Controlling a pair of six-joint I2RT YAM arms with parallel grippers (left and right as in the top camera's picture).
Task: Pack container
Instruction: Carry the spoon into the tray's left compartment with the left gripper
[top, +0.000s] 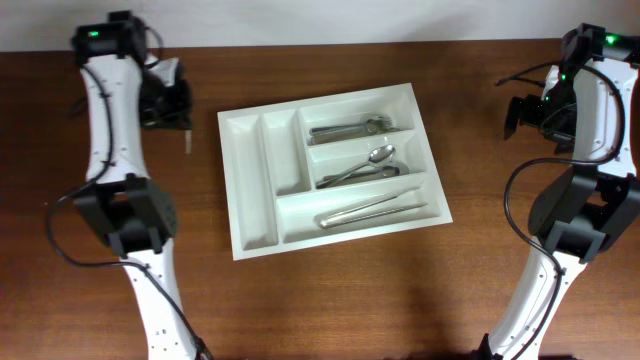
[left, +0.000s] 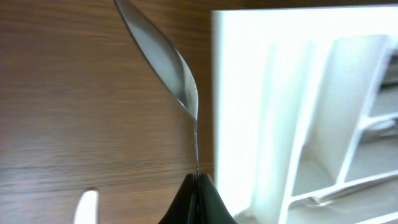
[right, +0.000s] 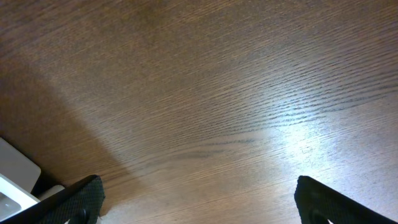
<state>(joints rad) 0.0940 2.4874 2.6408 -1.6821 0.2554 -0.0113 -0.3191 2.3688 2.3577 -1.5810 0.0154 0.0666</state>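
Observation:
The container (top: 243, 190) is a large white cutlery tray at the table's middle, and its left rim (left: 249, 93) fills the right of the left wrist view. Its long compartments hold forks (top: 350, 128), a spoon (top: 366, 160) and long silver pieces (top: 375, 208). The two narrow upright compartments look bare. My left gripper (top: 172, 108) hangs left of the tray, shut (left: 198, 182) on the thin stem of a silver utensil (left: 168, 62) whose broad end points away over the wood. My right gripper (top: 525, 112) is far right of the tray, open (right: 199, 199) over bare table.
Dark wooden tabletop (top: 330, 300) surrounds the tray. The two arm bases stand at the front left (top: 130, 215) and front right (top: 580, 220). A small white shape (left: 86, 208) lies at the lower left of the left wrist view.

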